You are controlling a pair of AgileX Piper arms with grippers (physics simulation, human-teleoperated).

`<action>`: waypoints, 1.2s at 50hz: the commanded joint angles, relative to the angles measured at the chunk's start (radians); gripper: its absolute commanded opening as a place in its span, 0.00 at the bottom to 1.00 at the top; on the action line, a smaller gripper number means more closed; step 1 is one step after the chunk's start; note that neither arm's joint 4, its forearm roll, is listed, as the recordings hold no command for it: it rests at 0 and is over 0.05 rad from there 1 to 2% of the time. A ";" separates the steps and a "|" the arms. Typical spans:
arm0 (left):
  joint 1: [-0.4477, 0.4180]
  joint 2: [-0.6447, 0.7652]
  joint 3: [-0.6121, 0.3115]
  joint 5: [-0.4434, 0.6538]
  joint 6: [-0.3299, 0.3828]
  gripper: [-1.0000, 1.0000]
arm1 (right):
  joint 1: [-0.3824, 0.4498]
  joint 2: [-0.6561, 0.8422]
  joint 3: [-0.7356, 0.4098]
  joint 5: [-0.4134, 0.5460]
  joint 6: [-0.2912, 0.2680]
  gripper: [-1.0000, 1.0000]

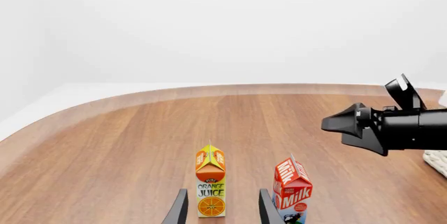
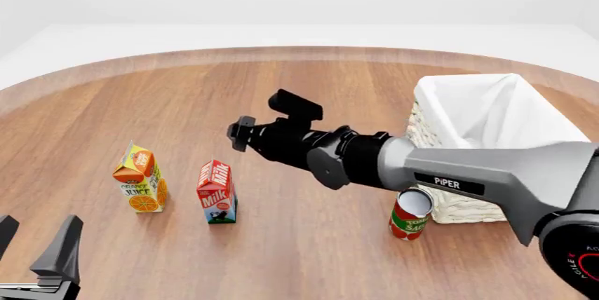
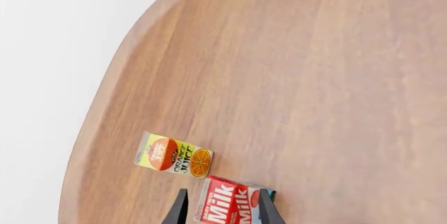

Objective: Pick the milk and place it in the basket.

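1. Left wrist view: your left gripper (image 1: 222, 208) sits low near the table with its two dark fingers spread and nothing between them. The orange-yellow gable-top juice carton (image 1: 210, 182) stands straight ahead in the gap. The small gable-top milk carton with red top and blue-green lower band (image 1: 292, 191) stands just outside one fingertip. The black right arm (image 1: 391, 124) crosses the view above and beyond.

2. Front view: your right gripper (image 2: 241, 134) hangs in the air beyond and above the milk carton, clear of it. From this angle you cannot tell whether its fingers are apart or together. The large off-white woven wicker basket with white cloth lining (image 2: 426, 128) stands behind the right arm. A red-and-green tin can (image 2: 410, 214) stands nearer you, just beside the basket.

3. Right wrist view: the right gripper's fingertips are spread and the milk carton lies in line between them, with the juice carton just off to one side. The carton is likely light, with stiff but dentable card walls and smooth faces. Judge the best hold to be across two opposite flat sides of the lower body, below the sloped gable, with modest squeeze.
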 commanded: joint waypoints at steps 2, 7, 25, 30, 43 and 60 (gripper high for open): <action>0.000 0.000 0.000 0.000 0.000 1.00 | -0.002 0.038 -0.004 -0.029 0.045 1.00; 0.000 0.000 0.000 0.000 0.000 1.00 | 0.014 0.048 0.012 -0.054 0.075 1.00; 0.000 0.000 0.000 0.000 0.000 1.00 | 0.022 0.088 0.018 -0.086 0.126 1.00; 0.000 0.000 0.000 0.000 0.000 1.00 | 0.024 0.096 0.016 -0.088 0.127 1.00; 0.000 0.000 0.000 0.000 0.000 1.00 | 0.053 0.106 0.039 -0.113 0.157 1.00; 0.000 0.000 0.000 0.000 0.000 1.00 | 0.070 0.123 0.034 -0.116 0.166 1.00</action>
